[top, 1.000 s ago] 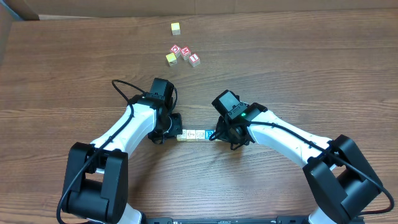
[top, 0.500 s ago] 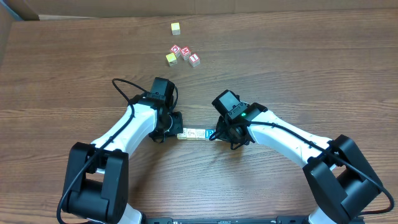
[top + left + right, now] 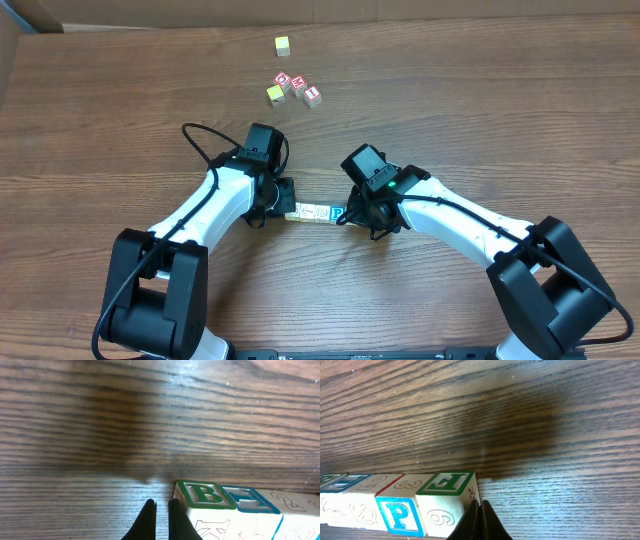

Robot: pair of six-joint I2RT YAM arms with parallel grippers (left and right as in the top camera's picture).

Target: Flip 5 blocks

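Note:
The blocks [image 3: 316,213] lie in one short row at mid-table, pinched end to end between my two grippers. My left gripper [image 3: 287,211] is shut and empty, and its fingertips [image 3: 176,519] press the row's left end, by a block with a green B frame [image 3: 204,496]. My right gripper [image 3: 347,215] is also shut on nothing, its tip [image 3: 479,506] against the right-end block with a green frame [image 3: 451,483]. Beside that one is the block with a blue P face [image 3: 399,512], which also shows from above as the P face [image 3: 338,212].
Three red-and-white cubes [image 3: 299,84] and a yellow cube [image 3: 274,94] cluster at the back of the table. Another yellow cube [image 3: 283,45] sits further back. A cardboard edge [image 3: 20,15] shows at the far left corner.
The row of blocks has shifted slightly right and away, and turned slightly, its left end moving away. Both grippers stayed shut against its ends.

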